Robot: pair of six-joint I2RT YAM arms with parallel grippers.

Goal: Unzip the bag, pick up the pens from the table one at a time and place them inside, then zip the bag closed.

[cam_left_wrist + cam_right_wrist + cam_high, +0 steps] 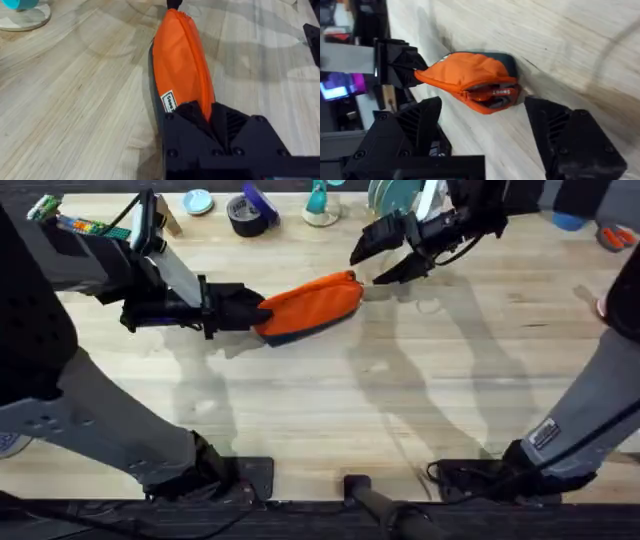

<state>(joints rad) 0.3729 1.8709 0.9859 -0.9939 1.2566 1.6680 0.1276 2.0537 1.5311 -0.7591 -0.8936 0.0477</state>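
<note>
The orange bag (312, 303) lies on the table (330, 400), tilted, its navy underside showing along the near edge. My left gripper (248, 310) is shut on the bag's left end; in the left wrist view the fabric (182, 65) is pinched between the black fingers (235, 125), and the zipper seam along the top is open at the bag's right end. My right gripper (385, 260) hangs open just beyond the bag's right end, not touching it. In the right wrist view, the bag's end (480, 82) lies between and ahead of the spread fingers (415, 127). The pens lie at the table's far left corner.
Along the table's far edge stand a roll of dark tape (245, 215), a small blue dish (197, 200), a teal stand (320, 205) and stacked plates (392, 195). Bare wood stretches in front of the bag.
</note>
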